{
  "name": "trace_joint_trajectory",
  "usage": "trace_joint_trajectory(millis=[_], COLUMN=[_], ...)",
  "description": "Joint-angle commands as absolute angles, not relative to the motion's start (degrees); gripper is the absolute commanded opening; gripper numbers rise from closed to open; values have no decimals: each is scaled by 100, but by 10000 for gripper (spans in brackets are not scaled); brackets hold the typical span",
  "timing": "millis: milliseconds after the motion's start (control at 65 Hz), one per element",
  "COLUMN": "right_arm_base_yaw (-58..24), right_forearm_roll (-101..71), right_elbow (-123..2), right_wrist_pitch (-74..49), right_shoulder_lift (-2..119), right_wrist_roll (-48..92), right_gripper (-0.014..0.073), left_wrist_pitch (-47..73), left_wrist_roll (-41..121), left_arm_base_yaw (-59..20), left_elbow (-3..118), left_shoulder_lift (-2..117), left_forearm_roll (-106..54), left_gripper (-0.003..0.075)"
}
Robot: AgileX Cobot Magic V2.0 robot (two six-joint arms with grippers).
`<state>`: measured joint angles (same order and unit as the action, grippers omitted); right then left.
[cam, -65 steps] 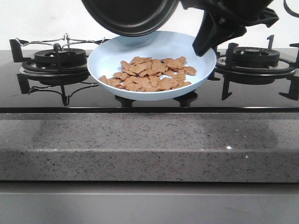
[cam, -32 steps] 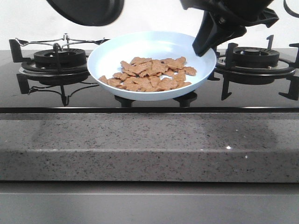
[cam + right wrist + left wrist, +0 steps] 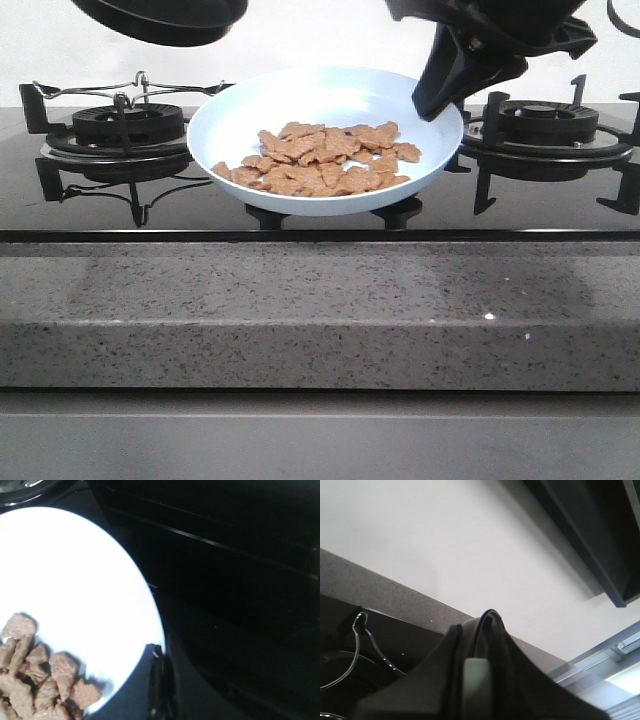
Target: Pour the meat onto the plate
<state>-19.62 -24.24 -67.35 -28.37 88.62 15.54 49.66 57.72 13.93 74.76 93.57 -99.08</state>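
The pale blue plate point(image 3: 325, 110) sits at the middle of the stove, with the meat point(image 3: 320, 158) heaped in its front half. My right gripper point(image 3: 438, 98) is shut on the plate's right rim. In the right wrist view its jaws point(image 3: 159, 680) clamp the rim of the plate point(image 3: 75, 590), beside the meat point(image 3: 35, 685). My left gripper point(image 3: 477, 680) is shut on the pale handle point(image 3: 477, 692) of the black frying pan point(image 3: 165, 18). The pan is held high at the upper left, clear of the plate. Its inside is hidden.
A black burner grate point(image 3: 125, 125) with a wire rack stands on the left of the glass hob, below the pan. Another grate point(image 3: 545, 125) is on the right. A speckled grey counter edge point(image 3: 320, 310) runs along the front.
The frying pan has swung from over the plate's back edge to the left, and now sits more level. The plate, the meat and the right gripper have not moved.
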Motion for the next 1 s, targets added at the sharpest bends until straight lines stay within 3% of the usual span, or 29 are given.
trace_joint_trajectory(millis=[0,692,785,985], right_arm_base_yaw=[-1941,-1941,-1941,-1941], right_forearm_roll=[-2528,-2528,-2528,-2528], right_elbow=[-6882,-6882,-6882,-6882], right_wrist_pitch=[-2541,-2541,-2541,-2541], right_shoulder_lift=[8584,8584,8584,8584], right_wrist_roll=[1592,1592,1592,1592], right_gripper=[-113,-113,-113,-113], left_wrist_pitch=[5346,5070,4969,4864], left_wrist_roll=[5477,5219,5219,5219], left_arm_base_yaw=[1551,1760,1760,1781], left_elbow=[7725,7729,7729,7729], left_shoulder_lift=[9386,10362,10362,10362], left_forearm_roll=[-10684,-10684,-10684,-10684], left_gripper=[-20,-13,50,328])
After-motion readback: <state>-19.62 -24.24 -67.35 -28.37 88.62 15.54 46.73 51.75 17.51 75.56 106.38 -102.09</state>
